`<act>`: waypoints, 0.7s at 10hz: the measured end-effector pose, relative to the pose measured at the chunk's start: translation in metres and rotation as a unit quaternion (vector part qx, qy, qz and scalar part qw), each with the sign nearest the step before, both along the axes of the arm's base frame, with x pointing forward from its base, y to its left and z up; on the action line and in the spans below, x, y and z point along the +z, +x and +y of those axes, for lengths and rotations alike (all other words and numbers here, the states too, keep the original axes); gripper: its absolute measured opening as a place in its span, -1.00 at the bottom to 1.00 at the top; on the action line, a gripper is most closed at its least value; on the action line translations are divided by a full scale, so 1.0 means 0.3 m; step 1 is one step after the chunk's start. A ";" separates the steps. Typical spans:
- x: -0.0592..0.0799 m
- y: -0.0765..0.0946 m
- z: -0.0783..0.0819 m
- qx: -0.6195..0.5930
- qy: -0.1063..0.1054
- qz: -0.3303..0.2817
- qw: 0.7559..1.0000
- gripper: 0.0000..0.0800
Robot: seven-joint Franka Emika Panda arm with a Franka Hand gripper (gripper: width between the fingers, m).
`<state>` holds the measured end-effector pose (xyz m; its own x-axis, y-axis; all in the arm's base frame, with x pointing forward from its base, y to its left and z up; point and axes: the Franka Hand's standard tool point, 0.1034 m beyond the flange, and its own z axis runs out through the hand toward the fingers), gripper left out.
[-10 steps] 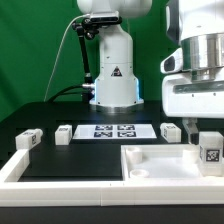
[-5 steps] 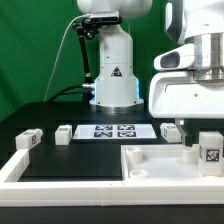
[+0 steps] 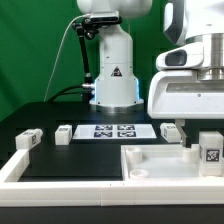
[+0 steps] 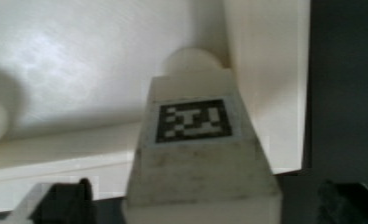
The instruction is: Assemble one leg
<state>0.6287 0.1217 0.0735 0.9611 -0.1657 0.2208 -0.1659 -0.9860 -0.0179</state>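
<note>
The leg (image 3: 209, 150) is a chunky white plastic post with a black-and-white square tag on its face; it stands upright on the panel (image 3: 150, 163), at that panel's corner on the exterior view's right. In the wrist view the same leg (image 4: 202, 150) fills the middle of the picture, tapering up to a rounded tip, tag facing the camera, with the panel's pale surface (image 4: 74, 60) behind it. The gripper (image 4: 202, 205) straddles the leg: one dark fingertip (image 4: 60, 203) shows on each side of the post, with a gap between pad and plastic, so the fingers stand apart and not clamped. In the exterior view the arm's white wrist housing hangs just above and behind the leg. Against the frame half a second ago the gripper has visibly turned; a second ago the housing sat a little farther toward the exterior view's right. Beyond the panel, the marker board (image 3: 115, 130) lies flat on the black table (image 3: 50, 120), and three more posts (image 3: 28, 140) (image 3: 63, 133) (image 3: 171, 130) lie near it. The robot's base (image 3: 113, 75) bears a black triangular warning label; no writing is legible.
</note>
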 end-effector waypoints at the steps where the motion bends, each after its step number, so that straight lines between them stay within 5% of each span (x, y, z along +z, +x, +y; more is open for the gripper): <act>1: 0.000 0.000 0.000 0.000 0.000 0.000 1.000 0.10; 2: 0.000 0.000 -0.001 0.000 0.000 0.000 1.000 -0.27; 6: 0.000 0.002 -0.018 -0.038 0.011 -0.001 0.999 -0.27; 7: -0.002 -0.001 -0.025 -0.129 0.039 -0.008 0.991 -0.27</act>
